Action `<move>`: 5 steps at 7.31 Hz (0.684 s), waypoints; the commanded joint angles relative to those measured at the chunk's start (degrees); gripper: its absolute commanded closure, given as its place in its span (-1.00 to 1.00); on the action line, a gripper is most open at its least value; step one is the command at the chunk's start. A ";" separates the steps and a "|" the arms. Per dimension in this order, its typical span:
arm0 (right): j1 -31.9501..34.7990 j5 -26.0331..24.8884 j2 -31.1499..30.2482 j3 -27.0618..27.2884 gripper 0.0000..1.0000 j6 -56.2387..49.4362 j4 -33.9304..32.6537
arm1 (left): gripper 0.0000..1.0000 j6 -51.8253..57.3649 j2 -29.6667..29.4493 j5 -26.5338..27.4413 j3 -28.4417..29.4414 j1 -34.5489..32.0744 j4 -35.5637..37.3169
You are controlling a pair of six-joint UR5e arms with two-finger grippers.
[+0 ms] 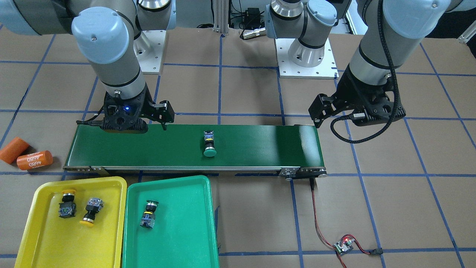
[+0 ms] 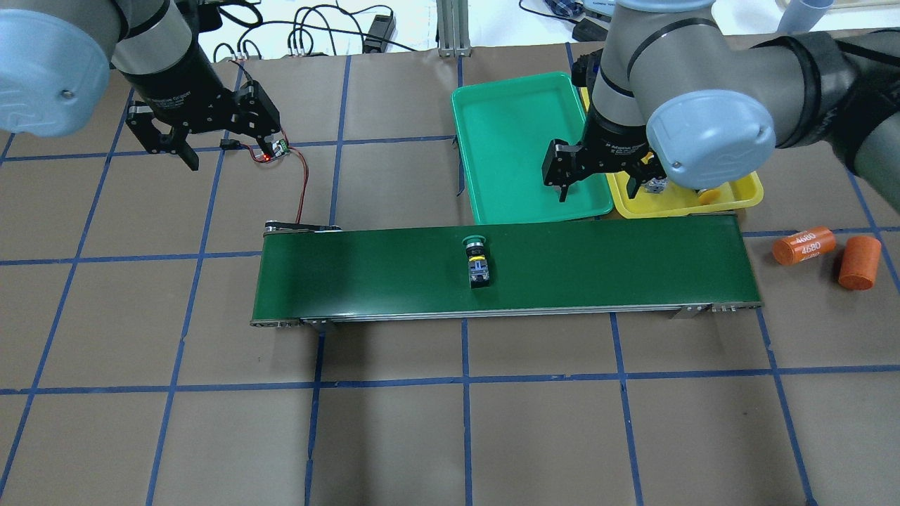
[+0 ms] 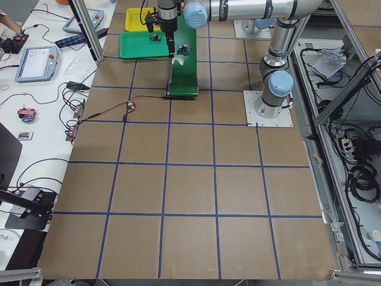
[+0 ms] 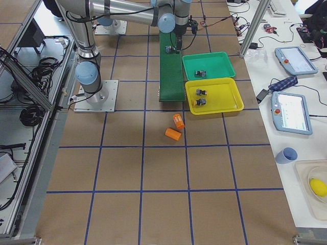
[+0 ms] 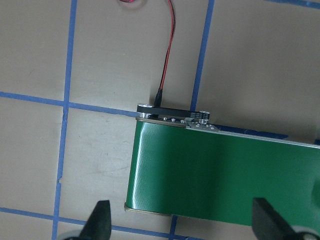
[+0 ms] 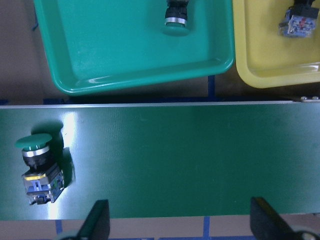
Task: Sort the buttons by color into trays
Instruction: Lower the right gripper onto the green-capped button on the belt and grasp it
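A green-capped button lies on its side near the middle of the dark-green conveyor belt. The green tray holds another green button. Two yellow buttons lie in the yellow tray. My right gripper hangs open and empty over the belt by the trays, beside the belt's button. My left gripper is open and empty above the belt's other end.
Two orange cylinders lie on the table past the belt's tray end. A small circuit board with a red wire sits near the belt's motor end. Brown table with blue tape grid all around.
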 commanded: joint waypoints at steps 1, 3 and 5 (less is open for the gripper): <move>1.04 1.44 -2.42 6.27 -1.00 4.12 -0.73 | -1.00 0.00 0.20 0.00 0.09 0.00 -0.04; 3.40 3.21 -2.35 7.00 -1.00 7.56 -1.78 | -1.00 0.00 0.37 0.00 0.09 0.00 -0.13; 6.83 3.21 0.54 7.44 -1.00 10.29 -6.09 | -1.00 0.00 0.46 0.09 0.09 0.00 -0.13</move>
